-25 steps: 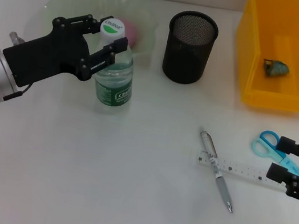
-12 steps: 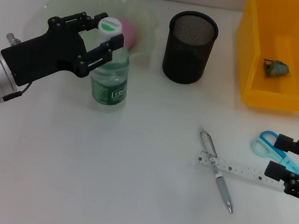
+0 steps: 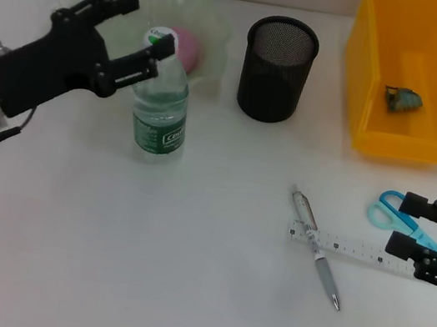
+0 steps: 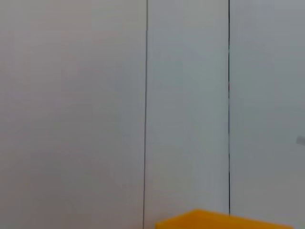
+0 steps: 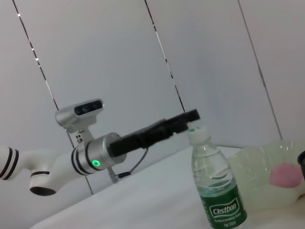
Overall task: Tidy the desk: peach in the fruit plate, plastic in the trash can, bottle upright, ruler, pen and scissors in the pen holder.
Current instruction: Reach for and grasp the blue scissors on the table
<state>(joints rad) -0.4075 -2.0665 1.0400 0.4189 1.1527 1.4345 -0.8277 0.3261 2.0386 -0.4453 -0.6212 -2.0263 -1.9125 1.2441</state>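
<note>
Left gripper [image 3: 128, 29] at upper left of the head view, fingers spread wide, one finger [image 3: 135, 61] close by the bottle cap, the other up over the plate; nothing held. Bottle [image 3: 162, 94] stands upright on the table [image 3: 141, 268], left of centre, white cap with green mark, green label, just in front of the fruit plate [image 3: 210, 18]. Plate is pale green, translucent, at top left; pink peach [image 3: 191, 47] lies in it, right behind the bottle's cap. Right wrist view shows the same bottle [image 5: 217, 183] upright, the left gripper [image 5: 183, 118] level with its cap, peach [image 5: 284, 174] in the plate [image 5: 257, 176] beyond. Black mesh pen holder [image 3: 277, 69] at top centre, well apart from the bottle. Yellow trash can [image 3: 411, 130] at upper right with a small crumpled piece of plastic [image 3: 403, 99] inside. Lower right: pen [image 3: 316, 248] lies diagonally across a clear ruler [image 3: 355, 250]; blue scissors [image 3: 400, 214] just beyond the ruler's right end. Right gripper [image 3: 432, 238] at the right edge, low, fingers parted, one on each side of the scissors' blade end, above the ruler's tip. Left wrist view: only wall panels and a yellow bin edge [image 4: 224, 222].
</note>
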